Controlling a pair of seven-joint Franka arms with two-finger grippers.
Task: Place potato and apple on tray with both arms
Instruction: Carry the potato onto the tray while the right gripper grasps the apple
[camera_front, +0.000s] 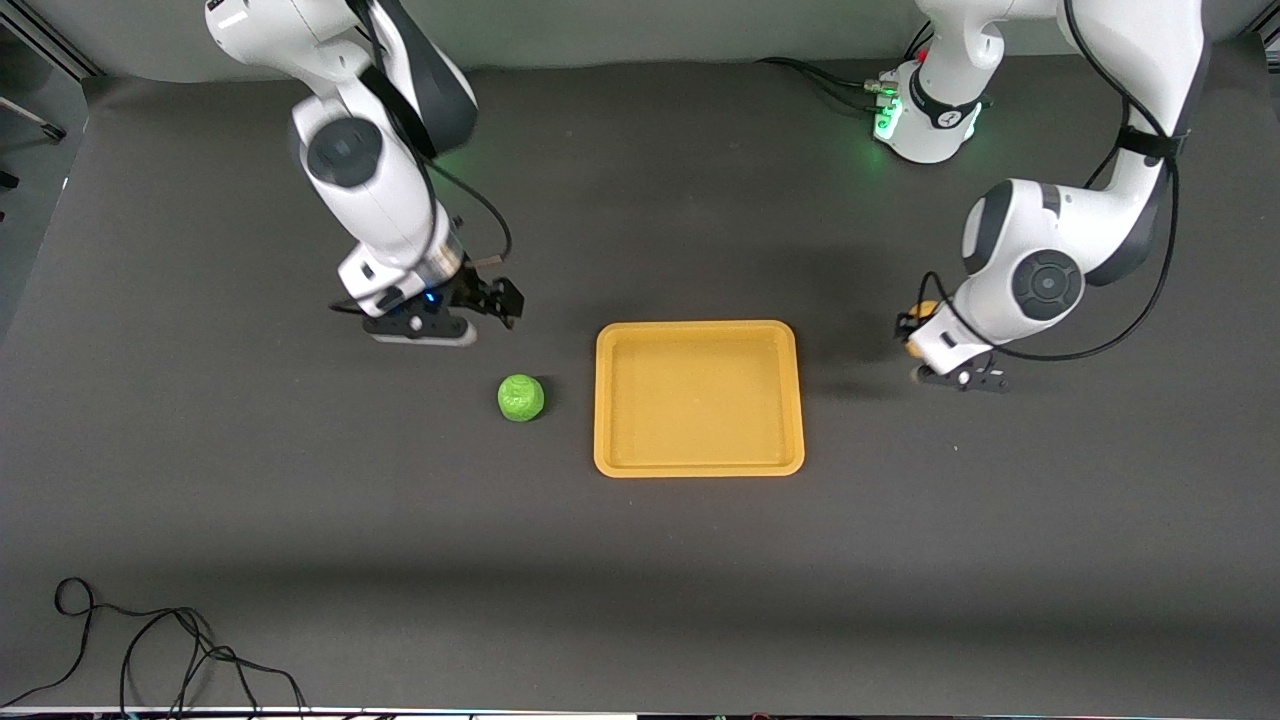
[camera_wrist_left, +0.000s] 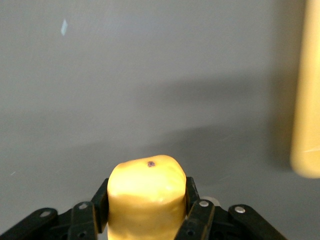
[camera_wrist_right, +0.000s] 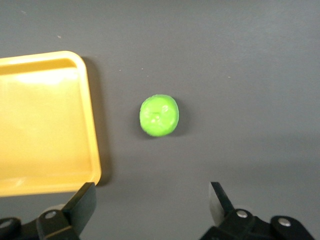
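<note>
The orange-yellow tray lies in the middle of the table. The green apple sits on the table beside it, toward the right arm's end. My right gripper hovers open and empty over the table close to the apple. In the right wrist view the apple lies ahead of the gripper, next to the tray's side. My left gripper is shut on the yellow-tan potato, low over the table beside the tray toward the left arm's end. The left wrist view shows the potato clamped between the fingers.
A black cable loops on the table at the corner nearest the front camera, toward the right arm's end. The left arm's base glows green at the table's back edge. The tray's rim shows in the left wrist view.
</note>
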